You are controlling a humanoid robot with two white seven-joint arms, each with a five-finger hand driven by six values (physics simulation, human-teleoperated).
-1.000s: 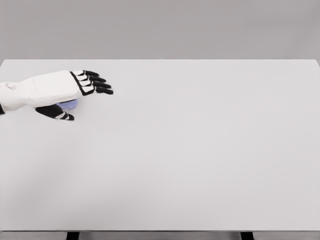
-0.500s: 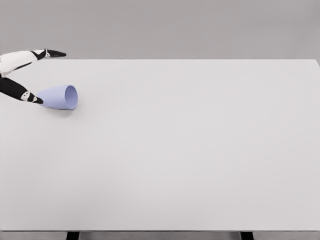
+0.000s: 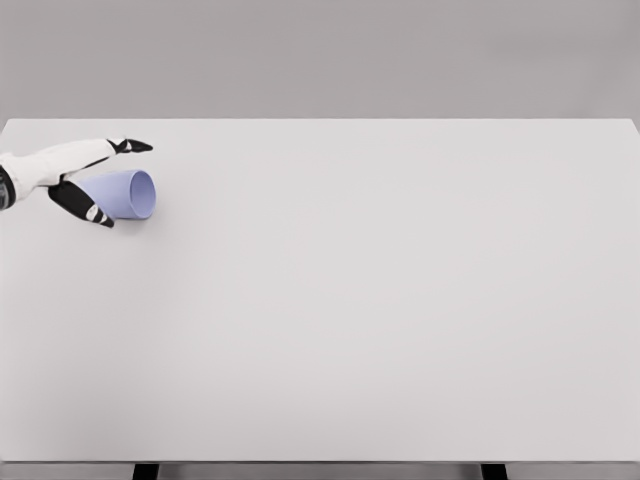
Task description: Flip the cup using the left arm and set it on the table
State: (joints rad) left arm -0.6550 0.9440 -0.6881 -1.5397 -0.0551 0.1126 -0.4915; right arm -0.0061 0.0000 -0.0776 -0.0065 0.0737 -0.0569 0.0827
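A light blue cup [image 3: 128,195] lies on its side near the left edge of the white table [image 3: 380,300], its mouth facing right. My left hand [image 3: 125,183] comes in from the left edge and straddles the cup's narrow end. Its straight fingers [image 3: 128,146] reach over the top and the black thumb [image 3: 92,209] sits in front, below the cup. The hand is spread, and I cannot tell whether it touches the cup. The right arm is out of view.
The table's left edge runs just beside the hand and cup. Two dark table legs [image 3: 146,470] show under the front edge. A plain grey wall lies behind.
A second ago the hand lay flat over the cup. It then pulled back left with fingers and thumb wide apart, and now has come in again around the cup with a narrower spread.
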